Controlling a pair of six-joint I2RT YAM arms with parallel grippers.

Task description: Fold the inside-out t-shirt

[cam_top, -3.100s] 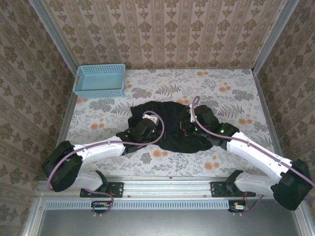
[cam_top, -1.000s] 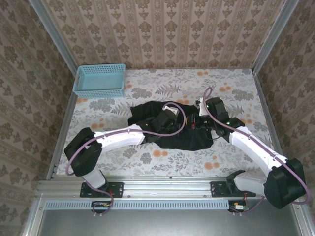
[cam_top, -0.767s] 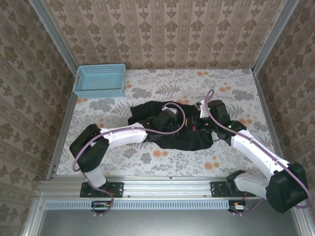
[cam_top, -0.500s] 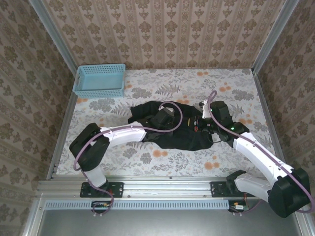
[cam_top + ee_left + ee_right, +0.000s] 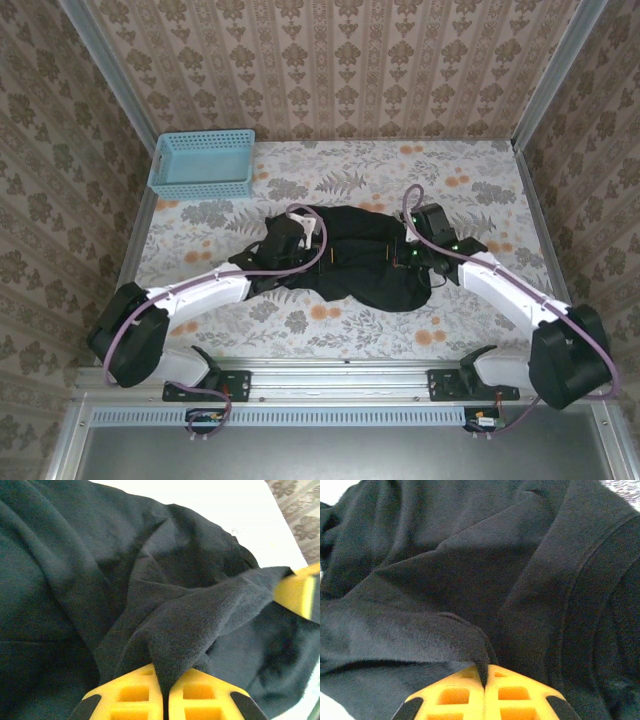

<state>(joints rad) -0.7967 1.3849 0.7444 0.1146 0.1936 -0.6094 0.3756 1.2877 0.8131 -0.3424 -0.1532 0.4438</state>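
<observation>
shirt: inside-out t-shirt [image 5: 365, 268], black, bunched in a heap mid-table, between the two arms
left gripper: left gripper [image 5: 163, 692] closed tight on a raised fold of the shirt; cloth comes up out of the seam between the yellow pads [image 5: 132, 695]
right gripper: right gripper [image 5: 484, 682] clamped on a shirt fold, pads pressed together with a thin edge of fabric between
shirt vs grippers: left gripper [image 5: 300, 238] at the heap's left upper edge, right gripper [image 5: 408, 255] at its right side; shirt spans between them
top view adds: table [image 5: 460, 180] with floral cover, light blue basket [image 5: 200, 165] at far left corner, well apart from the shirt; jaws too small to read there
wrist views add: the pinch itself, fuzzy fabric, hem seams at right in the right wrist view
left wrist extra: yellow piece [image 5: 296, 592] at the right edge, partly under cloth; can't tell what it is
</observation>
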